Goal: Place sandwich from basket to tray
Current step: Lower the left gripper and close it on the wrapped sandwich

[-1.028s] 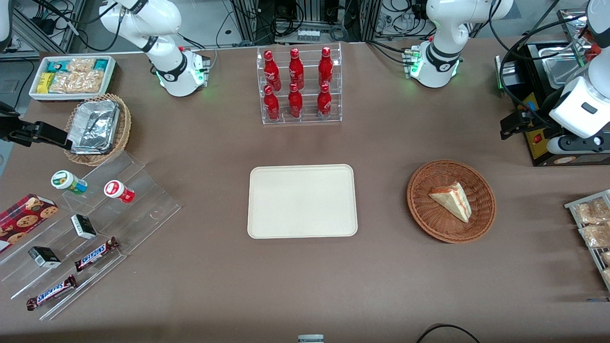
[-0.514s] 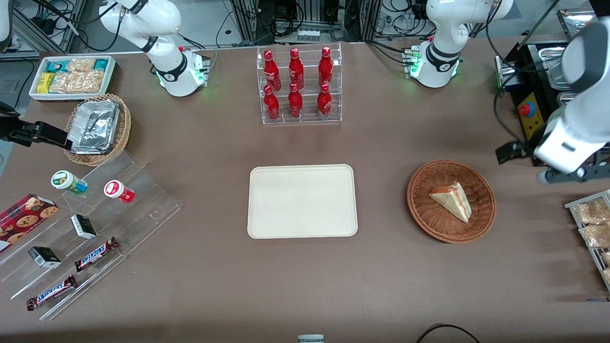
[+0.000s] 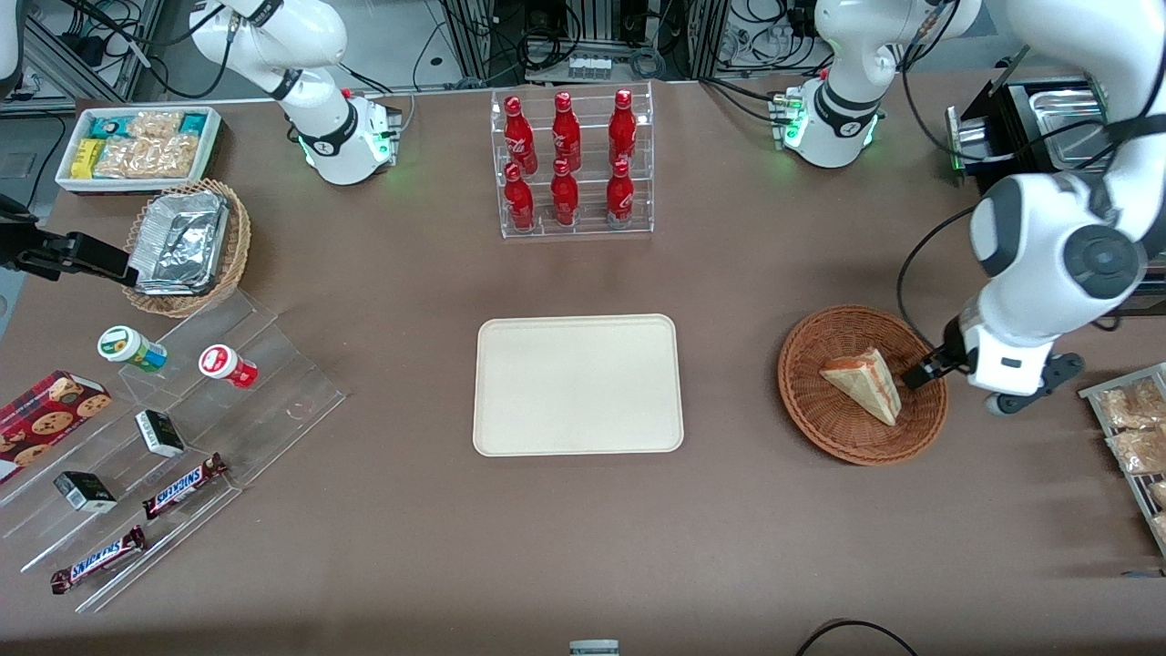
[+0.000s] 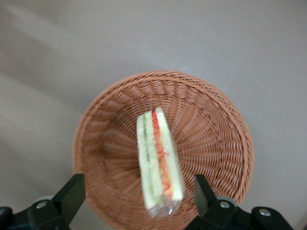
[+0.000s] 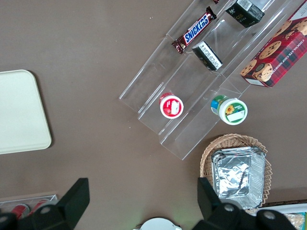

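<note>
The sandwich (image 4: 158,160) is seen lying in the basket (image 4: 216,124), its long axis running between the spread, empty fingers (image 4: 72,194) of the gripper (image 4: 136,196), which is held above it, with the tray (image 3: 577,384) well apart on the tabletop (image 3: 583,547).

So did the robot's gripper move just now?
Yes. The gripper, fingers open, came from the table's edge to above the basket, over the sandwich.

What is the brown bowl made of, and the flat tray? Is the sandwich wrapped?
The basket looks like woven wicker, its strands showing. The tray looks like matte cream plastic, perhaps fibre. The sandwich seems wrapped in clear film, bunched at one end. The end effector hovers open above it.
</note>
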`<action>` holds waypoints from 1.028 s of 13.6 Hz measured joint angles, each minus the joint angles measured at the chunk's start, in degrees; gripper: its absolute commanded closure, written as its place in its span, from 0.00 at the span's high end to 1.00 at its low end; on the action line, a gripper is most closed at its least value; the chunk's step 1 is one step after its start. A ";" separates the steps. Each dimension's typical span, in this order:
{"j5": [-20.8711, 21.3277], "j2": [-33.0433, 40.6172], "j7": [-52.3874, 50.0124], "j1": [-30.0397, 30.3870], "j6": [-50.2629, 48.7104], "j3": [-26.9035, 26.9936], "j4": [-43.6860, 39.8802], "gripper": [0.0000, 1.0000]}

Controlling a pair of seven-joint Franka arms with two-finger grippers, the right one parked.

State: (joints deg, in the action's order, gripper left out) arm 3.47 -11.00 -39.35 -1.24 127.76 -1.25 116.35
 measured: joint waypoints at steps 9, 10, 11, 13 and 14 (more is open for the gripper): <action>-1.66 -0.98 -15.69 -1.80 12.66 -0.21 9.49 1.00; -1.69 -1.10 -15.99 -2.09 12.69 -0.22 9.76 1.00; -1.72 -1.20 -16.10 -2.19 12.71 -0.22 9.93 1.00; -1.75 -1.42 -16.14 -2.19 12.76 -0.20 10.33 1.00; -1.76 -1.66 -16.15 -2.19 12.98 -0.20 10.60 1.00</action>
State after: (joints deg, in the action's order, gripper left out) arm 1.70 -12.65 -55.50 -3.43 140.74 -1.45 126.95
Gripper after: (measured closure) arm 0.000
